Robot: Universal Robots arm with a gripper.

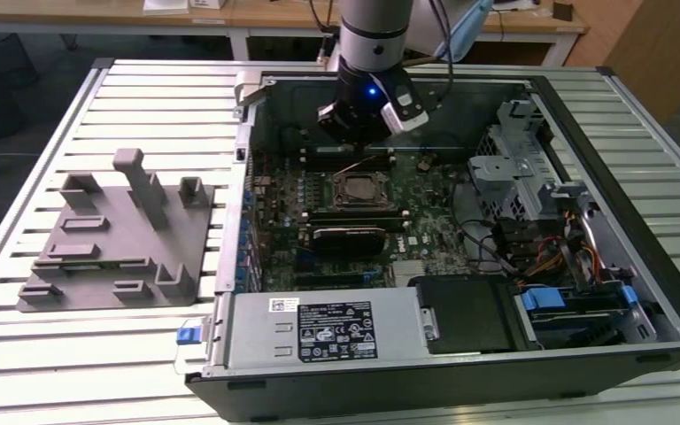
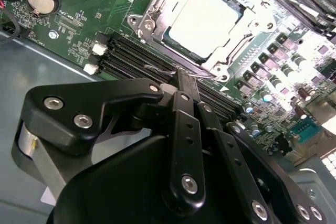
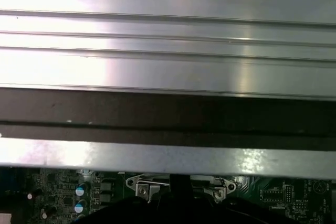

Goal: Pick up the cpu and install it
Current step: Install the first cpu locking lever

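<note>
Over the open case [image 1: 623, 133] on the slatted worktop [image 1: 139, 97], the exterior view shows the gripper [image 1: 358, 142] hanging just behind the socket [image 1: 358, 188], with the grey holder [image 1: 116, 235] well apart on that view's left. Seen in the second wrist view, the cpu [image 2: 205, 19] lies seated in the socket's metal frame, its pale top bare, while the gripper's [image 2: 185, 85] jaws look pressed together on nothing, near the frame's edge. Along the first wrist view run the worktop's slats and the case wall, with the frame's corners [image 3: 139, 187] below them.
</note>
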